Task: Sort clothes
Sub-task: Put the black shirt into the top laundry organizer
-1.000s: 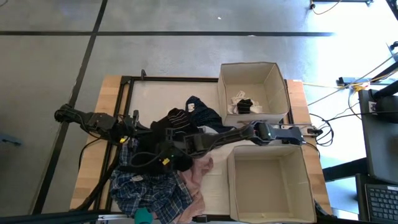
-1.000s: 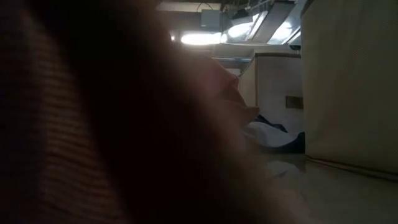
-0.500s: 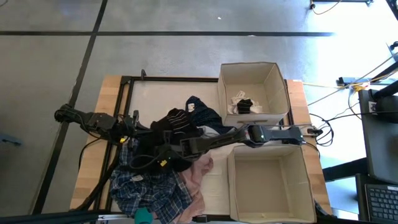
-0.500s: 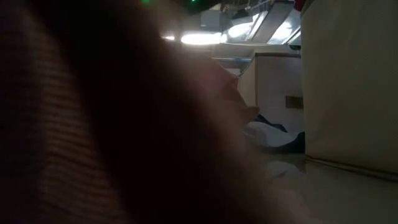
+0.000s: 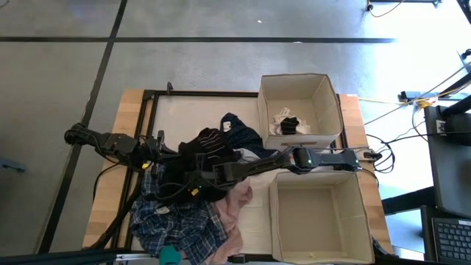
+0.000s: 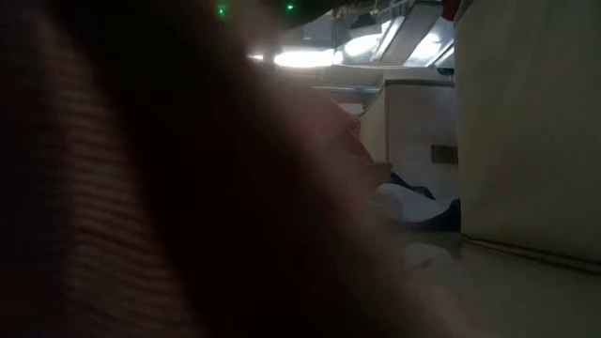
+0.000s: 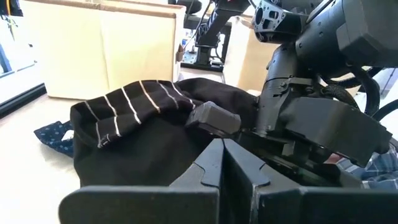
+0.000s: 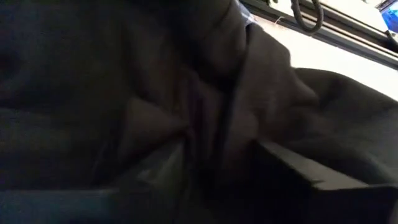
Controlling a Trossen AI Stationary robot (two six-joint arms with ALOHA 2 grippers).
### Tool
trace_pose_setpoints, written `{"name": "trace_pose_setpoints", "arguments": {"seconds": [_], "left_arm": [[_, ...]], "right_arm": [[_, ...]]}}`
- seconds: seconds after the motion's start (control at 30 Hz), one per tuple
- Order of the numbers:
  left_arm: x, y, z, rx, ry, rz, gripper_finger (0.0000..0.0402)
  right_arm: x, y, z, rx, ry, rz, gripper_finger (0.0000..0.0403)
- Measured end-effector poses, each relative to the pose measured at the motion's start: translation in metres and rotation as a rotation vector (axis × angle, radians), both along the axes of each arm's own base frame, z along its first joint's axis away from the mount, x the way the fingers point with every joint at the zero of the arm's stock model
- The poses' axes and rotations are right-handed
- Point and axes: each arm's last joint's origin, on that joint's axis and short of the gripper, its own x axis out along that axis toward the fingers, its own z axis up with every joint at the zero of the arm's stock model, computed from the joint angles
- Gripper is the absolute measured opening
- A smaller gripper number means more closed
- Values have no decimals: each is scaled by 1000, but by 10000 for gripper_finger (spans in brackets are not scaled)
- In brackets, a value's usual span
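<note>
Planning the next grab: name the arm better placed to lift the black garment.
Right. The right gripper is pressed into the soft black fabric garment; the left gripper sits shut at the pile's edge.

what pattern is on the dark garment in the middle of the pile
The black fabric garment has thin white stripes across one end; the left wrist view shows it best.

Left arm stretched in from the left edge, wrist low, left gripper (image 7: 231, 163) with fingers pressed together, tips just short of the right arm's wrist housing. Right arm reaching in from the right side, forearm almost level, crossing ahead of the left fingertips. Right gripper (image 5: 200, 179) pointed down, sunk out of sight; finger spread not visible.
</note>
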Motion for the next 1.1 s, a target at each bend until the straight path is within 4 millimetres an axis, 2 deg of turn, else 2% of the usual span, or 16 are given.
{"name": "trace_pose_setpoints", "arguments": {"seconds": [0.17, 0.23, 0.37, 0.47, 0.67, 1.1], "left_arm": [[0, 0, 0, -1, 0, 0, 1], [0, 0, 0, 0, 0, 0, 1], [0, 0, 0, 0, 3, 0, 1], [0, 0, -1, 1, 6, 0, 1], [0, 0, -1, 1, 6, 0, 1], [0, 0, -1, 1, 7, 0, 1]], "right_arm": [[-1, 3, 2, -47, -5, -34, 36], [-3, 7, 5, -59, -7, -25, 12], [-11, 16, 27, -101, -20, -60, 25], [-19, 23, 45, -131, -31, -75, 11], [-37, 33, 92, -194, -86, -114, 16], [-83, 28, 191, -170, -240, -181, 9]]}}
